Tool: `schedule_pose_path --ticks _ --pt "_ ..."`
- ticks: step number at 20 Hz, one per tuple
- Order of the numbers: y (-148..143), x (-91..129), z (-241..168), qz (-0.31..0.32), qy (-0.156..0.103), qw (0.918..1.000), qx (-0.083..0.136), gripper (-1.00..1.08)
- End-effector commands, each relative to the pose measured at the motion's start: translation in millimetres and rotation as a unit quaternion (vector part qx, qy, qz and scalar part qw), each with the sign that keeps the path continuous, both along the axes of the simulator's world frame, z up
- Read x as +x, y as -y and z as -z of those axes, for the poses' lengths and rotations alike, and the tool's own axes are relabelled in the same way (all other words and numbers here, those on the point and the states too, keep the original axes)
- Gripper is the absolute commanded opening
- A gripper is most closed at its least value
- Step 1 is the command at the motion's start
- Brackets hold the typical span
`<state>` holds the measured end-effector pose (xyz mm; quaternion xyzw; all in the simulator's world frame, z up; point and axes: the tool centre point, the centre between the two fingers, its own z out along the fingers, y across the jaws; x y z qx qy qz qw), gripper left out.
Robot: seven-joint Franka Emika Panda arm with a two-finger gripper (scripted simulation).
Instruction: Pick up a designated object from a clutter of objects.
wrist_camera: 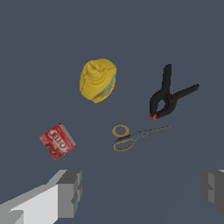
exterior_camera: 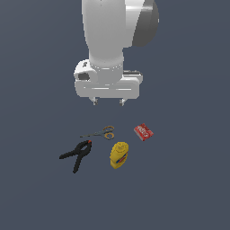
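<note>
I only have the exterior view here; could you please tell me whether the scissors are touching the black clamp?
Observer: No. The wrist view shows the scissors lying apart from the black spring clamp, with a clear gap between the blades and its red tip.
Operator: Thank you. Are the blades open?
Observer: They are closed together, forming one thin grey strip.
Operator: And what is that small red box, please?
Observer: The red box carries white lettering that looks like Jell-O.

Exterior view high, facing the arm, wrist view apparently looking straight down, both sharing the scissors point(exterior_camera: 99, 133) point(wrist_camera: 136, 136).
</note>
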<state>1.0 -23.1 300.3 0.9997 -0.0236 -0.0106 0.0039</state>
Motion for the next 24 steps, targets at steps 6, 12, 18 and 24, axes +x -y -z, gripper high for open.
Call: schedule_pose_path --ticks 6,12,18,24 --pt "2.7 -0.2 -6.2 0.009 0.004 1.0 0.0 1.0" --pt "5.1 -1.0 -15.4 0.012 0.007 0.9999 -0.001 1.0" --pt "5.5 -0.3 -10.2 0.023 0.007 0.9997 0.0 1.0" --pt "7.5 1.5 3.6 0.059 0.007 0.9982 0.004 1.0"
